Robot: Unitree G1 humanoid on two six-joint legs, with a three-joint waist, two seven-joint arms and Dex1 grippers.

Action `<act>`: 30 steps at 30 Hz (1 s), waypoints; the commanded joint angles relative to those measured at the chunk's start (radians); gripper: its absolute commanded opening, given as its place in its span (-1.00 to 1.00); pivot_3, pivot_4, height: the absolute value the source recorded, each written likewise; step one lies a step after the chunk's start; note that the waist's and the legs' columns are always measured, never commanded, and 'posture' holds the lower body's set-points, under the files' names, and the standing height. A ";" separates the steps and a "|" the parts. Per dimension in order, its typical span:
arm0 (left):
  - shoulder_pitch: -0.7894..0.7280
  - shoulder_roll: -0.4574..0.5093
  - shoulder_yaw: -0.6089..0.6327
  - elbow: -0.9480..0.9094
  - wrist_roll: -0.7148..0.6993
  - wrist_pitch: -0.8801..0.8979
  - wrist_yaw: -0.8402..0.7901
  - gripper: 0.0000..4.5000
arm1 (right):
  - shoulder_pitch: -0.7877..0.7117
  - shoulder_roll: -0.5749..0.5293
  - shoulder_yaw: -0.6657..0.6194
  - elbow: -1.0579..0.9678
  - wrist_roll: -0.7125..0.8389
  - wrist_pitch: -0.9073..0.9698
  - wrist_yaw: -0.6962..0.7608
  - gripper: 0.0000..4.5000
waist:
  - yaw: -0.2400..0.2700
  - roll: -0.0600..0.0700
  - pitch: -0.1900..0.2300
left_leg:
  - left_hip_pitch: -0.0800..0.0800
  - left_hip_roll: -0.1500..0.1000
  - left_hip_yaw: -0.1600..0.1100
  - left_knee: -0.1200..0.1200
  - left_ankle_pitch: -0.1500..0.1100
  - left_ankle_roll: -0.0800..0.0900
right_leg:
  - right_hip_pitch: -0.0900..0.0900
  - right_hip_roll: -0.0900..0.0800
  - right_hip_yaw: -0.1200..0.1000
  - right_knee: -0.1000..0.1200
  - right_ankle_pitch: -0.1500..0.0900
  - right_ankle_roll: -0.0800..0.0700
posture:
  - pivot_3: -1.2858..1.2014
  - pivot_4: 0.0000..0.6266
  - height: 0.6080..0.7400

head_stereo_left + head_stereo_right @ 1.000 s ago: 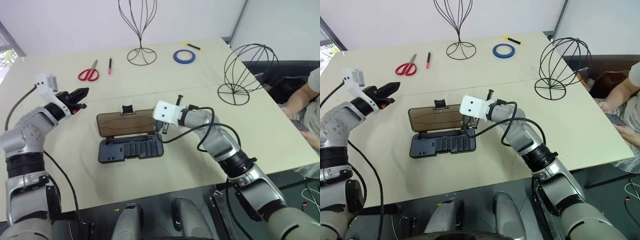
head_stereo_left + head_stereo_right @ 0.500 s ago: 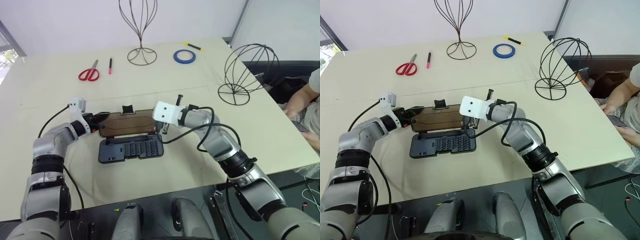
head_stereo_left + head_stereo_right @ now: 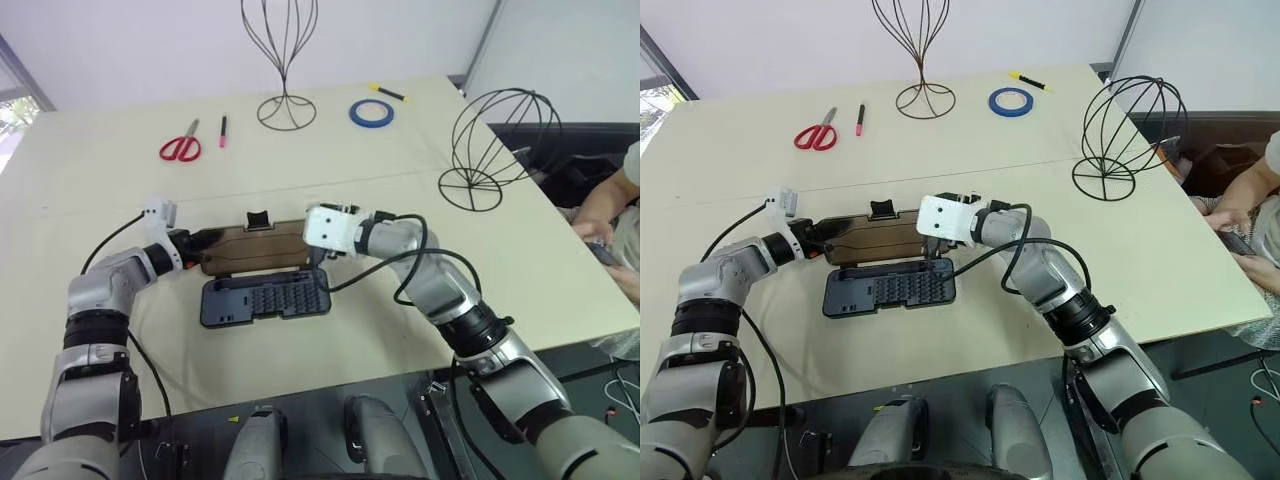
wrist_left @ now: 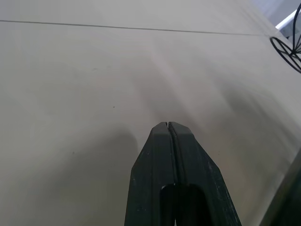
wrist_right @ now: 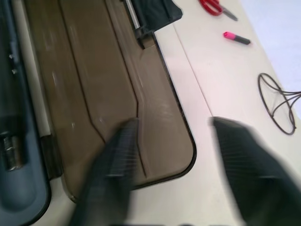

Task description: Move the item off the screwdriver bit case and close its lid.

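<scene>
Since a second ago the left tool [image 3: 196, 240] has come down from above the counter [image 3: 120, 190] to the left short end of the lid [image 3: 262, 248], and the right tool [image 5: 171, 162], pinched together then, now stands with its fingers [image 5: 113, 162] spread. Fingers of the left tool are pressed together, as the left wrist view shows, its tip low over bare counter and touching or just beside the lid's left edge; which of the two cannot be told. Over the lid's right end sits the right tool, one finger above the smoky brown plastic and the other past the lid's rounded corner, over the counter, holding nothing. Open in the middle of the counter lies the screwdriver bit case [image 3: 265, 299], its grey-blue tray with rows of bits nearest the robot and the lid folded back flat behind it, the black clasp [image 3: 258, 219] on the lid's far long edge. Well off the case, the item [image 3: 497, 147], the globe-shaped wire head form, stands upright on its ring base near the counter's right edge. Along the far side are red-handled scissors [image 3: 181, 147], a pink marker [image 3: 222, 131], a tall narrow wire stand [image 3: 281, 62], a roll of blue tape [image 3: 371, 113] and a yellow marker [image 3: 387, 93]. At the right edge a person's hand [image 3: 603, 212] holds a phone.
</scene>
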 commanded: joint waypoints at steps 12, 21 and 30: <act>0.104 0.059 0.021 -0.210 -0.038 0.081 -0.055 -1.00 | 0.123 -0.248 -0.323 -0.371 0.190 0.488 0.116 0.98 | -0.002 0.000 0.000 | 0.000 0.000 0.000 -0.001 0.000 0.000 | 0.000 0.000 -0.001 0.000 0.000 0.000 | 0.03 -0.52 1.00; 0.209 0.119 0.050 -0.399 -0.105 0.192 -0.062 -1.00 | 0.179 -0.216 -0.286 -0.383 0.215 0.508 0.025 0.98 | 0.000 0.000 0.000 | 0.000 0.000 0.000 0.000 0.000 0.000 | 0.000 0.000 0.000 0.000 0.000 0.000 | 0.03 -0.52 1.00; 0.284 0.144 0.111 -0.606 -0.196 0.297 -0.016 -1.00 | 0.186 -0.202 -0.229 -0.334 0.239 0.466 -0.009 0.98 | 0.002 -0.001 0.001 | 0.000 0.000 0.000 0.000 0.000 0.000 | 0.000 -0.001 0.000 -0.001 0.000 0.000 | 0.03 -0.52 1.00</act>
